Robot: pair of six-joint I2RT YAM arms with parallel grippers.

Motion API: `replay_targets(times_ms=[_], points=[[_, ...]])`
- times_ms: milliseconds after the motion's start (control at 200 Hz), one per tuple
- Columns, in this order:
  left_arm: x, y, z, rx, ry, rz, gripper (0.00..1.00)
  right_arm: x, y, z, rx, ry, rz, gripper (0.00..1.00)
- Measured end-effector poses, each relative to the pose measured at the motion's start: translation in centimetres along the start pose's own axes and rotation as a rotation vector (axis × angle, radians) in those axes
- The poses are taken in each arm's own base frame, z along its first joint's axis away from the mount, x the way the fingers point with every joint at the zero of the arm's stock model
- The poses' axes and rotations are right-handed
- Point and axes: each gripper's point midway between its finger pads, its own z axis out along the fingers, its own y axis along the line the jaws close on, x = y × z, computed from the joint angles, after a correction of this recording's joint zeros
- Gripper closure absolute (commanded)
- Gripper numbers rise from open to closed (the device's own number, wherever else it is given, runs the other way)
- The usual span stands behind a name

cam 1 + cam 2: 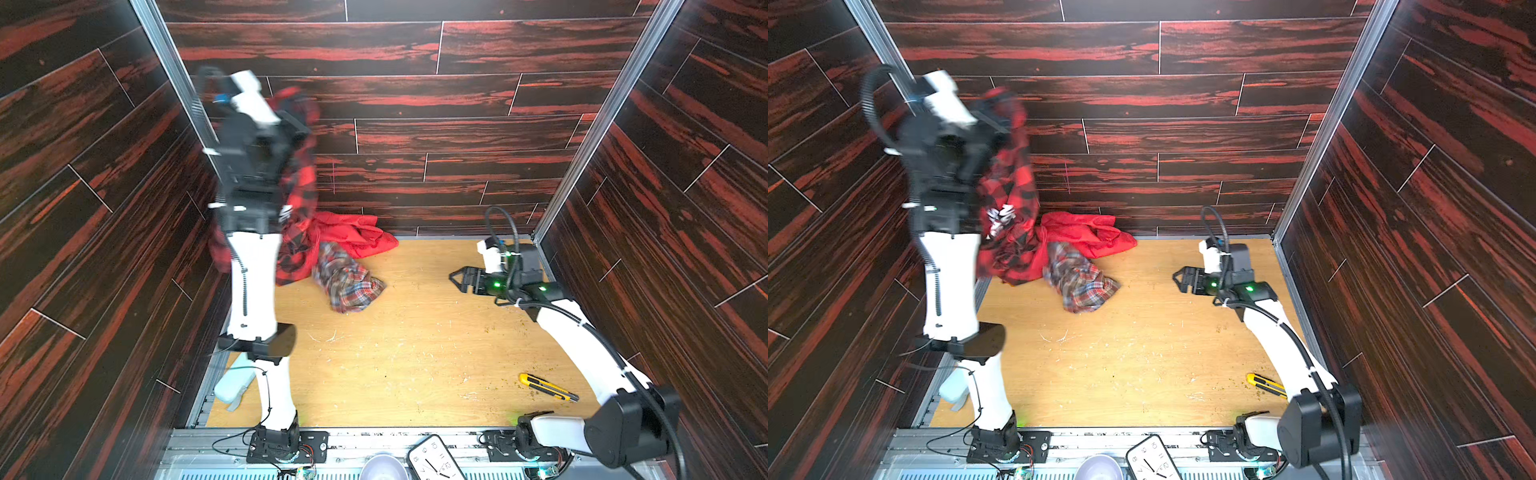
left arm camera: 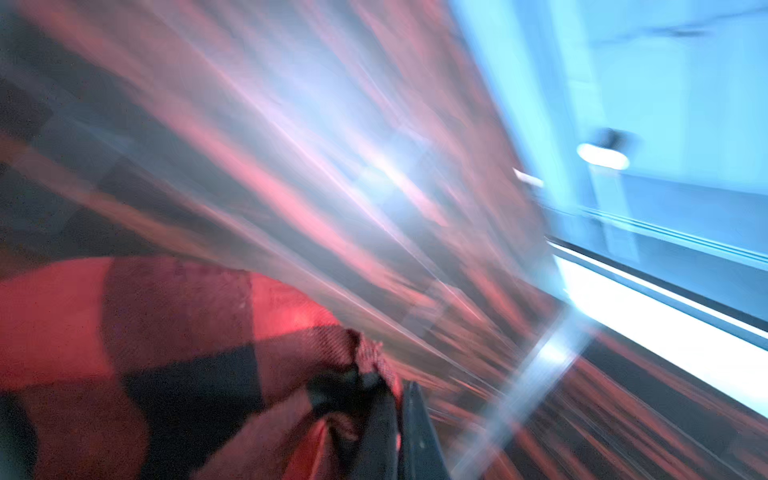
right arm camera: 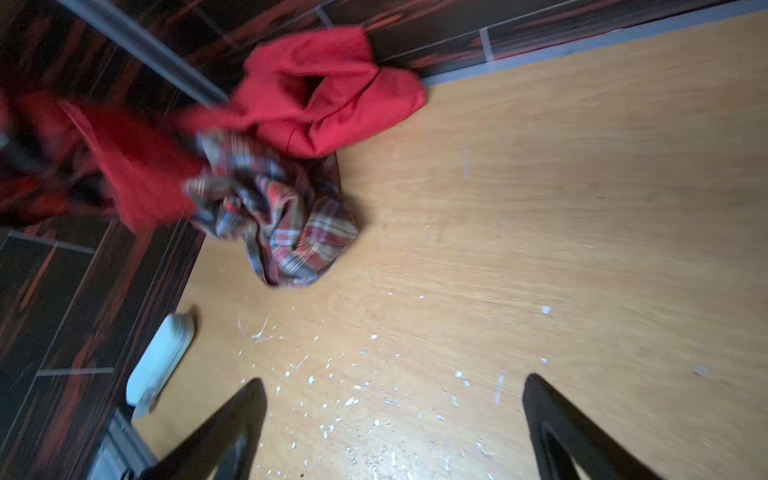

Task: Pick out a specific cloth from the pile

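The cloth (image 1: 301,183) is gripped at a bunched edge by the L gripper (image 2: 401,390), jaws clenched on it, and is held high by the far-L wall. It hangs below the pincer, white lettering (image 1: 1000,216) showing. Its lower folds lie against the pile (image 1: 353,232) on the table (image 1: 415,353). The R gripper (image 3: 395,378) is spread wide w/ nothing in it, well apart from the pile. A bowl (image 1: 382,467) is cut off at the near edge; its contents can't be told.
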Motion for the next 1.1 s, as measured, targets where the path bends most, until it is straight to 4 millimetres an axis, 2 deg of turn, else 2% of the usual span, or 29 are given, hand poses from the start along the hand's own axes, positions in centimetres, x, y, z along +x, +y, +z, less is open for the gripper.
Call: replay_targets(times_ms=[45, 95, 185, 235, 281, 346, 441, 541, 566, 606, 711, 787, 832, 862, 927, 1012, 1102], points=[[3.0, -2.5, 0.9, 0.077, 0.051, 0.002, 1.0, -0.3, -0.4, -0.5, 0.009, -0.014, 0.006, 0.03], [7.1, -5.8, 1.7, 0.182, 0.124, 0.0, 1.0, -0.6, -0.7, -1.0, 0.017, -0.029, 0.009, 0.03], [13.1, -10.4, 2.1, 0.339, 0.227, -0.032, 1.0, -0.8, -0.8, -1.8, 0.023, -0.048, 0.009, 0.03], [16.2, -11.7, 2.2, 0.395, 0.288, -0.055, 1.0, -0.9, -0.7, -2.1, 0.025, -0.056, 0.007, 0.03], [18.2, -11.7, 2.3, 0.413, 0.334, -0.064, 1.0, -0.9, -0.7, -2.4, 0.025, -0.063, 0.005, 0.03], [20.9, -10.0, 2.8, 0.385, 0.4, -0.05, 1.0, -0.8, -0.6, -2.6, 0.025, -0.067, 0.004, 0.03], [25.1, -4.9, 3.4, 0.263, 0.52, -0.01, 1.0, -0.6, -0.8, -2.6, 0.031, -0.067, 0.006, 0.03], [29.5, 0.8, 2.7, 0.097, 0.653, 0.039, 1.0, 0.1, -1.2, -2.6, 0.039, -0.056, 0.008, 0.03], [30.4, 2.1, 2.3, 0.056, 0.686, 0.054, 0.94, 0.4, -1.2, -2.5, 0.038, -0.051, 0.007, 0.03], [31.7, 4.0, 1.5, 0.001, 0.737, 0.076, 0.75, 0.7, -1.2, -2.4, 0.031, -0.042, 0.006, 0.03], [34.9, 8.2, -1.6, -0.135, 0.889, 0.126, 0.49, 1.5, -0.8, -2.1, -0.011, -0.017, -0.005, 0.03], [36.3, 10.7, -5.0, -0.246, 0.991, 0.167, 0.2, 2.0, -0.2, -1.9, -0.06, -0.002, -0.011, 0.03], [36.6, 11.9, -7.3, -0.307, 1.039, 0.197, 0.14, 2.3, 0.2, -1.6, -0.092, 0.008, -0.011, 0.03], [36.4, 12.5, -9.2, -0.35, 1.066, 0.214, 0.06, 2.3, 0.5, -1.4, -0.115, 0.013, -0.01, 0.03], [35.4, 13.2, -12.8, -0.418, 1.093, 0.236, 0.03, 2.5, 0.9, -0.4, -0.157, 0.031, -0.006, 0.03], [32.0, 12.9, -17.1, -0.466, 1.068, 0.238, 0.01, 3.3, 1.3, 1.6, -0.193, 0.082, -0.004, 0.03], [26.4, 12.5, -20.7, -0.515, 0.969, 0.217, 0.01, 4.7, 3.2, 3.9, -0.245, 0.154, -0.054, 0.03]])
